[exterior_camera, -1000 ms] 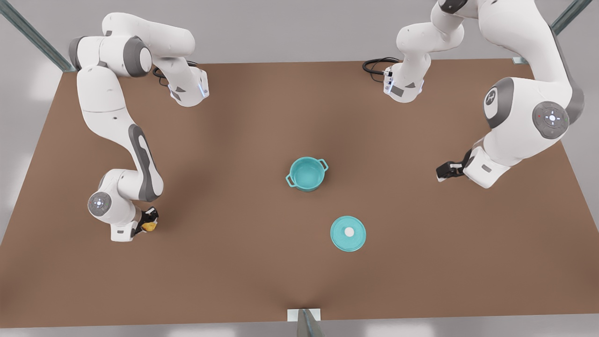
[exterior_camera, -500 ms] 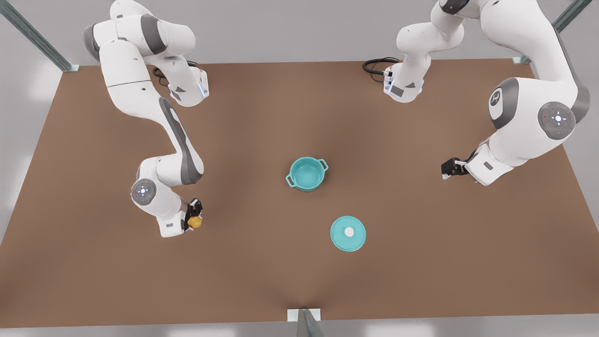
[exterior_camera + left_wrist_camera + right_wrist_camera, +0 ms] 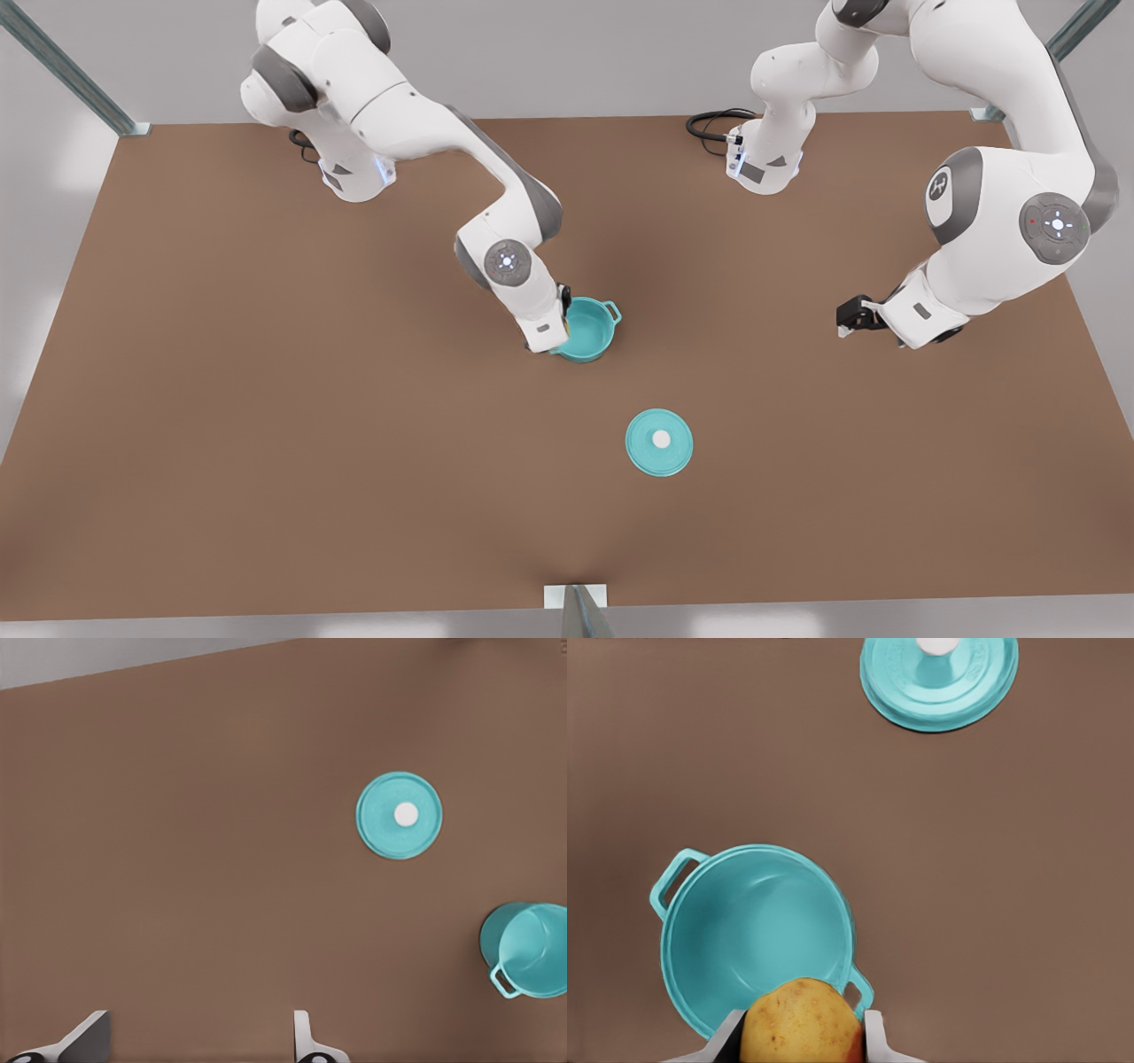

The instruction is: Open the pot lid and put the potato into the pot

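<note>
Potato clamped in right gripper above pot rim; left gripper spread wide.

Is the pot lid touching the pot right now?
Apart. The front view shows bare table between the pot lid and the pot.

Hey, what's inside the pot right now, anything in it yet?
The pot shows a bare teal inside. The potato, clamped in the right gripper, hangs over the pot's near rim and hides a bit of it. The pot lid lies apart on the table.
</note>
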Robot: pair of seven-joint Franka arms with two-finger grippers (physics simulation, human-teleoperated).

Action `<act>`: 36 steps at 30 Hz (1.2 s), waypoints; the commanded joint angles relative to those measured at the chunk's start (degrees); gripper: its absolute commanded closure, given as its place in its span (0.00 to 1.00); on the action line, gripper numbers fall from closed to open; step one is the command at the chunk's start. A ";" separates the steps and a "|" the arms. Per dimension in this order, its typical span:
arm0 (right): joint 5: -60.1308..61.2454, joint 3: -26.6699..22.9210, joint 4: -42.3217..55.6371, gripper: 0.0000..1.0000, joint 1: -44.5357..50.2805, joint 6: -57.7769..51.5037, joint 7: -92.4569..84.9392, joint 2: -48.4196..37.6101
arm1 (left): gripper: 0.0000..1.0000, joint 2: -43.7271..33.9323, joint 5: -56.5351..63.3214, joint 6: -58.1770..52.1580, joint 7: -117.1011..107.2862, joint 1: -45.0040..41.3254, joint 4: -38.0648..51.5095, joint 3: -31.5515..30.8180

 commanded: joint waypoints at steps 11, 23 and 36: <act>0.17 -0.42 8.87 0.43 2.52 0.47 30.82 10.49 | 0.00 0.20 -0.47 -0.02 3.12 0.10 0.03 0.08; 0.35 -0.42 8.52 0.00 5.60 0.47 31.44 11.28 | 0.00 0.20 -1.26 -0.38 3.12 0.10 0.12 0.08; -4.84 -18.18 -7.47 0.01 -23.49 -30.39 5.25 -19.74 | 0.00 0.37 -1.17 -0.38 3.30 0.98 0.03 -0.10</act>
